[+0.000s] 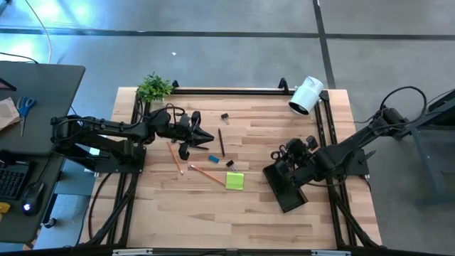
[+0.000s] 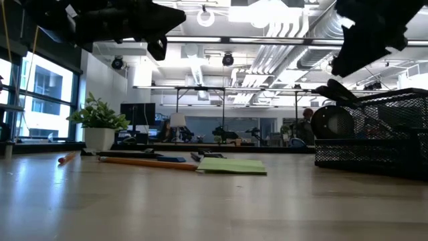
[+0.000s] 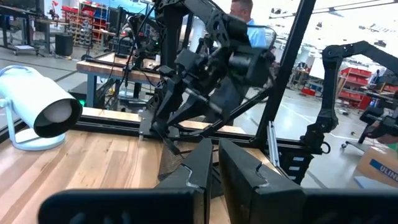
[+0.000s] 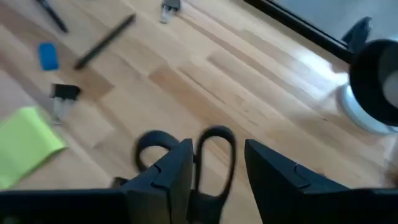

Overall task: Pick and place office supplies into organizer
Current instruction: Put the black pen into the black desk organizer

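The black mesh organizer (image 1: 288,195) (image 2: 374,140) stands at the table's right. The scissors' dark handle loops (image 4: 214,146) (image 2: 332,124) stick up from it. My right gripper (image 1: 283,155) (image 4: 219,148) hangs open just above them, a finger on either side of one loop. Left on the table are the lime-green sticky pad (image 1: 234,180) (image 4: 25,146), an orange pencil (image 1: 206,173), a dark pen (image 1: 221,142), the blue piece (image 1: 213,158) and black clips (image 1: 229,163). My left gripper (image 1: 208,137) (image 3: 214,162) waits shut and level above the pen, holding nothing.
A white desk lamp (image 1: 306,96) stands at the far right corner and a small plant (image 1: 154,87) at the far left corner. A second pencil (image 1: 174,158) lies under the left arm. Bare wood stretches along the near edge.
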